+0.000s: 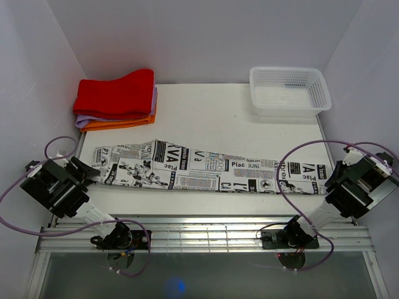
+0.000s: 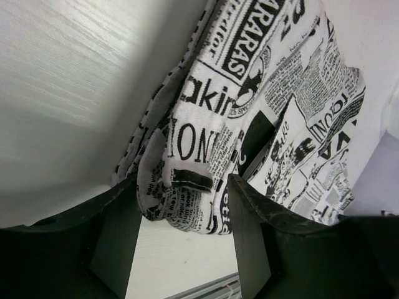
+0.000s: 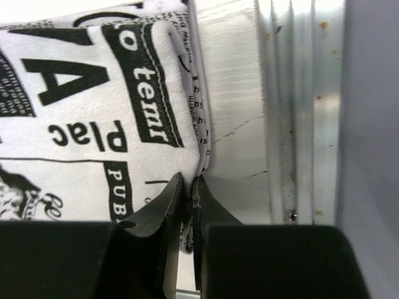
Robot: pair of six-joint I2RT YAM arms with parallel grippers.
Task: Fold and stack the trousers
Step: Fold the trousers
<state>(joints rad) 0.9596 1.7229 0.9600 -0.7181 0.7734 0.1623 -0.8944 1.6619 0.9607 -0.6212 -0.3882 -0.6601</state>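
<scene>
White printed trousers (image 1: 206,169): along the tabletop's (image 1: 212,118) near edge.
Left gripper (image 2: 184,190): I see one bunched end between the open fingers.
Right gripper (image 3: 189,182): pinching the other end.

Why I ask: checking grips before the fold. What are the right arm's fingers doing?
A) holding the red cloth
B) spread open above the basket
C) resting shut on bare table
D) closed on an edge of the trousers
D: the right wrist view shows the right fingers pinched together on an edge of the trousers.
</scene>
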